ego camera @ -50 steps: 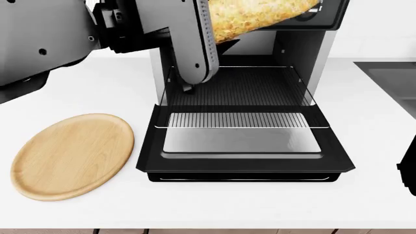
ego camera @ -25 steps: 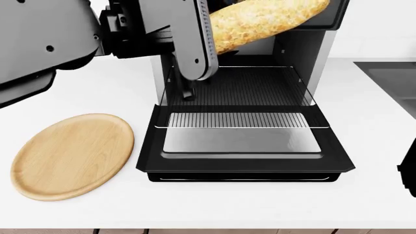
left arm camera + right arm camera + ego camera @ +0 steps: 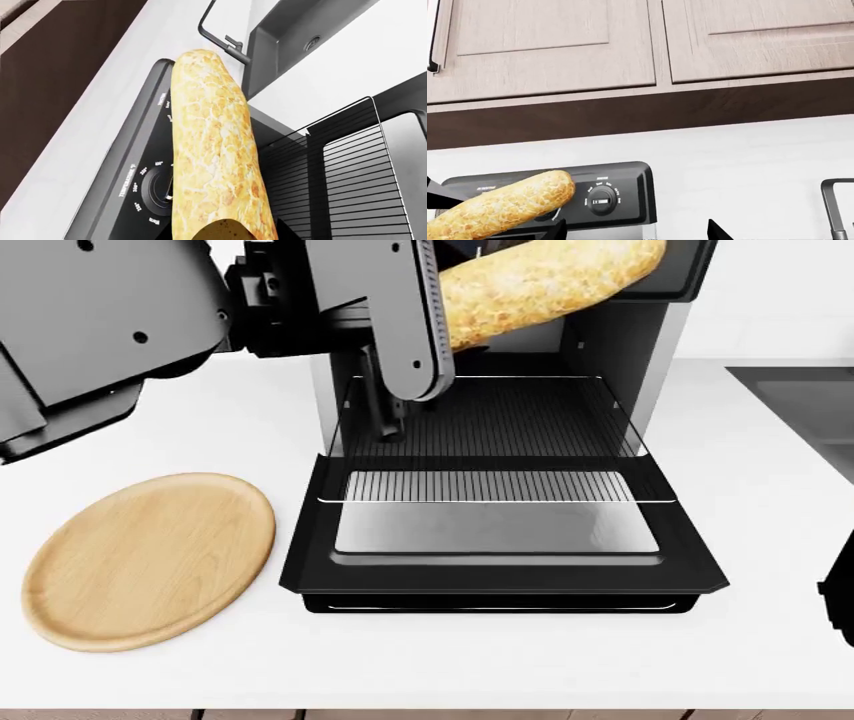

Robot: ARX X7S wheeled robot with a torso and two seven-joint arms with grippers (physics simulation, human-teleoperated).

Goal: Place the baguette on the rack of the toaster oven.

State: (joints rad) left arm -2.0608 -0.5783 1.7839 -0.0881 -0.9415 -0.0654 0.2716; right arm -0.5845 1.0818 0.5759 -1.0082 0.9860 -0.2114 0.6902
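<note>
My left gripper (image 3: 430, 318) is shut on the near end of the baguette (image 3: 547, 288), a golden mottled loaf. The loaf is held in the air, slanting up to the right across the toaster oven's (image 3: 647, 340) knob panel. In the left wrist view the baguette (image 3: 213, 150) fills the middle, with a knob (image 3: 157, 187) behind it. The rack (image 3: 507, 420) lies below the loaf, slid out over the dropped door (image 3: 494, 575), and also shows in the left wrist view (image 3: 347, 185). My right gripper (image 3: 637, 232) is open and empty, facing the oven panel (image 3: 607, 200) and the baguette (image 3: 500, 207).
A round wooden board (image 3: 147, 560) lies on the white counter left of the oven door. A sink (image 3: 801, 390) is set into the counter at the right, with a faucet (image 3: 834, 205). Wooden cabinets (image 3: 627, 40) hang above the oven.
The left arm has shifted slightly right. The baguette's far end is still up at the right, in front of the oven's top panel.
</note>
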